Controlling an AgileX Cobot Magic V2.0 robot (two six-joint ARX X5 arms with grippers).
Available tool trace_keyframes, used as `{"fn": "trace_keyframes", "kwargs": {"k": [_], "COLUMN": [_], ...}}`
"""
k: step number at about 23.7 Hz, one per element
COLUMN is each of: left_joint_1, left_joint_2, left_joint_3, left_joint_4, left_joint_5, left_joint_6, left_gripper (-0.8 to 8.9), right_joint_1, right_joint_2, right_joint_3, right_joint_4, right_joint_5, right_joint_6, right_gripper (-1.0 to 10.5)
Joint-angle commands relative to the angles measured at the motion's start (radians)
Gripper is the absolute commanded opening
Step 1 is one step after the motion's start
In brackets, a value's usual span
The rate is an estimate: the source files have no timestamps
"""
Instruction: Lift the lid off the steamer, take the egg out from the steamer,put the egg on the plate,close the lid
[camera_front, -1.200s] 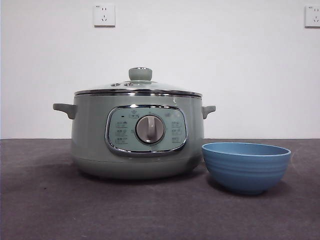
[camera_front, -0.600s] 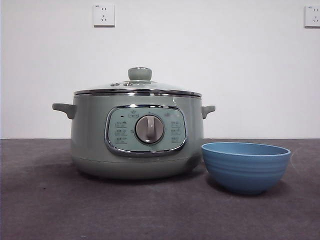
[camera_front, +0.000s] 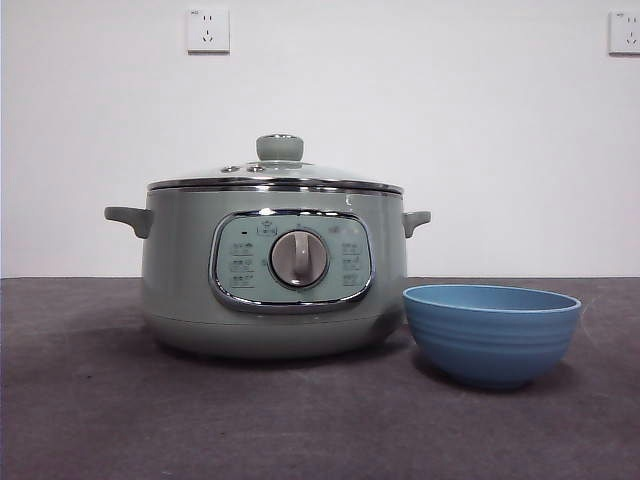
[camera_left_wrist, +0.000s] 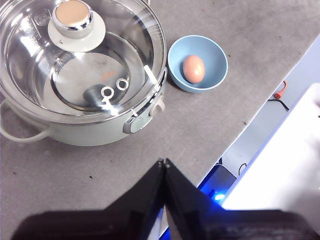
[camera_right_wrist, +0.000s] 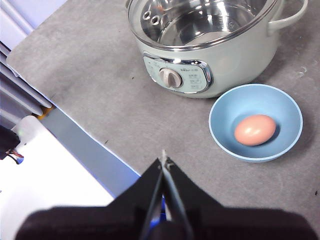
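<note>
Egg in the plate, lid on the steamer.
The egg (camera_right_wrist: 255, 129) lies in the blue plate (camera_front: 492, 335) just beside the steamer (camera_front: 270, 270), lid (camera_front: 278, 168) seated; left gripper (camera_left_wrist: 164, 163) and right gripper (camera_right_wrist: 163, 161) hang pressed together above the desk's (camera_front: 90, 410) front edge.

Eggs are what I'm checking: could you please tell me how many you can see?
1. The egg lies in the blue plate beside the steamer; none shows through the lid.

The grey table (camera_front: 100, 420) bears the steamer (camera_front: 180, 290) and the plate (camera_front: 490, 340).
</note>
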Motion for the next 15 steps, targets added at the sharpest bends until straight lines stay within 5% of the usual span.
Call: {"fn": "trace_keyframes", "kwargs": {"k": [1, 9, 15], "left_joint_1": [0.000, 0.008, 0.122], "left_joint_2": [0.002, 0.001, -0.066], "left_joint_3": [0.001, 0.001, -0.047], "left_joint_4": [0.006, 0.100, 0.483], "left_joint_5": [0.002, -0.007, 0.035], "left_joint_6": [-0.002, 0.039, 0.202], "left_gripper": [-0.04, -0.03, -0.03], "right_joint_1": [0.001, 0.001, 0.001], "right_joint_2": [0.000, 0.000, 0.000], "right_joint_3": [0.001, 0.001, 0.001], "right_joint_4": [0.005, 0.003, 0.002], "right_joint_5": [0.002, 0.002, 0.002], "right_joint_6": [0.006, 0.006, 0.006], "right_gripper": [0.0, 0.0, 0.0]}}
